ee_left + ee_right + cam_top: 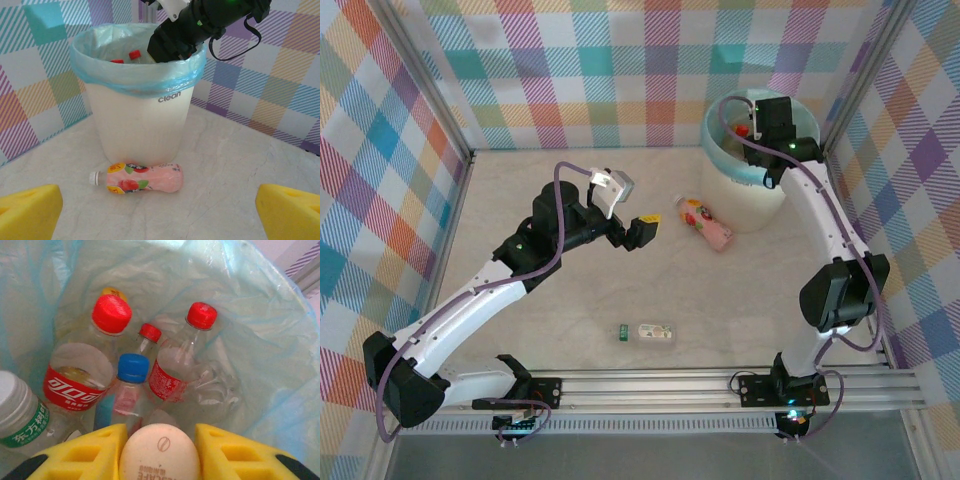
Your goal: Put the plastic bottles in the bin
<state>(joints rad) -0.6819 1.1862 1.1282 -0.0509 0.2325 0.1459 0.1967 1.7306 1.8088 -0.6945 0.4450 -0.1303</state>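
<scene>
A pink bottle point(705, 222) point(145, 178) with a white cap lies on its side at the foot of the bin point(745, 200) point(140, 120). My left gripper point(638, 232) point(160, 210) hovers open to the left of it, yellow fingers wide apart. A clear bottle point(648, 332) with a green cap lies near the front rail. My right gripper point(160, 432) hangs inside the bin, its yellow fingers point(85, 452) close on either side of a white-capped bottle point(160, 455); the cap hides any contact. Below it, several bottles point(80, 375) lie in the mint-green bag.
The bin stands at the back right, close to the checked back wall and the right wall point(910, 150). A metal rail point(720, 385) runs along the table's near edge. The right arm point(200, 25) reaches over the bin's rim.
</scene>
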